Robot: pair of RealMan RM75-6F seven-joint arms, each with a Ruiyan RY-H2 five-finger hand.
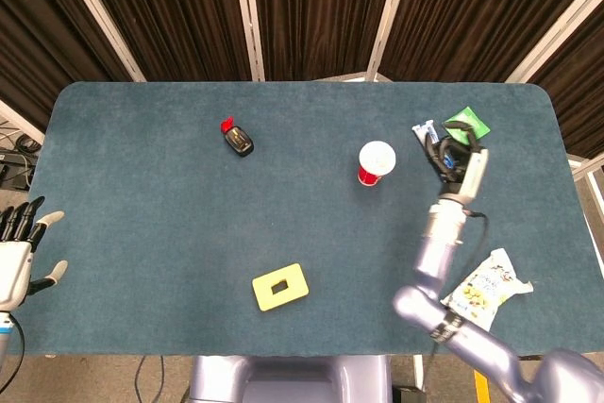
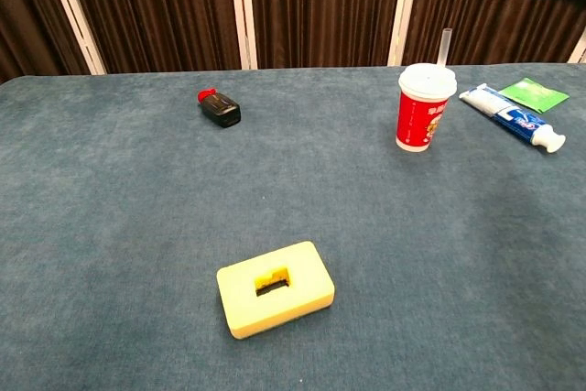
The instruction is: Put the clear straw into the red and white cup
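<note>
One risk remains: the clear straw (image 2: 446, 46) stands upright in the red and white cup (image 2: 424, 107), far right; the right hand (image 1: 457, 159), fingers curled on nothing, could tip it. Left hand (image 1: 19, 250) idles, spread.

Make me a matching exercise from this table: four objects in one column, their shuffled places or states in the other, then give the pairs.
Objects
1. clear straw
2. yellow foam block
3. toothpaste tube
4. small black bottle

Places or states
A. lying flat, to the right of the cup
B. standing up out of the red and white cup
C. far side of the table, left of the cup, red cap
D. near edge, slot in its top

Pairs: 1-B, 2-D, 3-A, 4-C
</note>
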